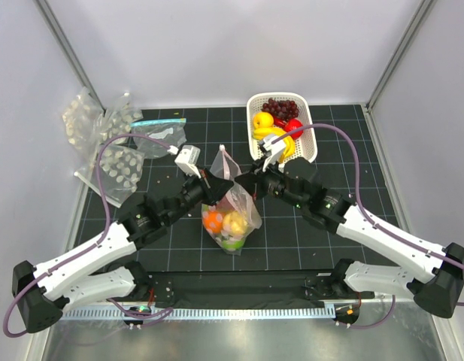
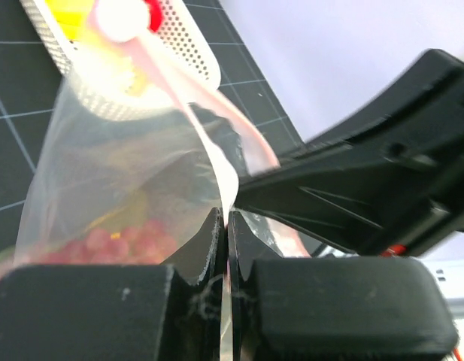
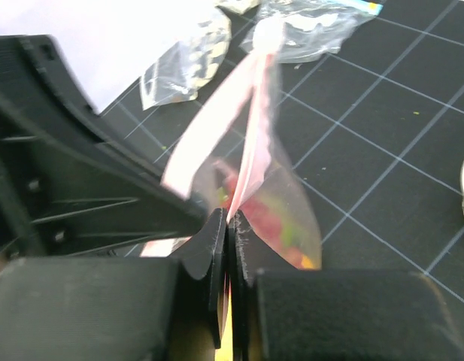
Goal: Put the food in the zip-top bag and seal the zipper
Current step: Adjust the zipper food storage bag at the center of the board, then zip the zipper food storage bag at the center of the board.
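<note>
The zip-top bag point(image 1: 241, 204) stands in the middle of the mat with food point(image 1: 223, 222) inside: orange, yellow and green pieces. Its pinkish zipper point(image 1: 223, 159) rises to a peak above the two grippers. My left gripper point(image 1: 218, 183) is shut on the zipper strip from the left, and my right gripper point(image 1: 245, 183) is shut on it from the right, tips almost meeting. In the left wrist view the jaws point(image 2: 224, 226) pinch the strip point(image 2: 216, 128). The right wrist view shows the same, with the jaws point(image 3: 230, 226) pinching the strip point(image 3: 250, 143).
A white perforated basket point(image 1: 310, 150) at the back right holds grapes, a lemon, bananas and a red pepper. Several dotted clear bags point(image 1: 104, 143) and a flat bag with a teal strip point(image 1: 158, 122) lie at the back left. Purple cables arc over both arms.
</note>
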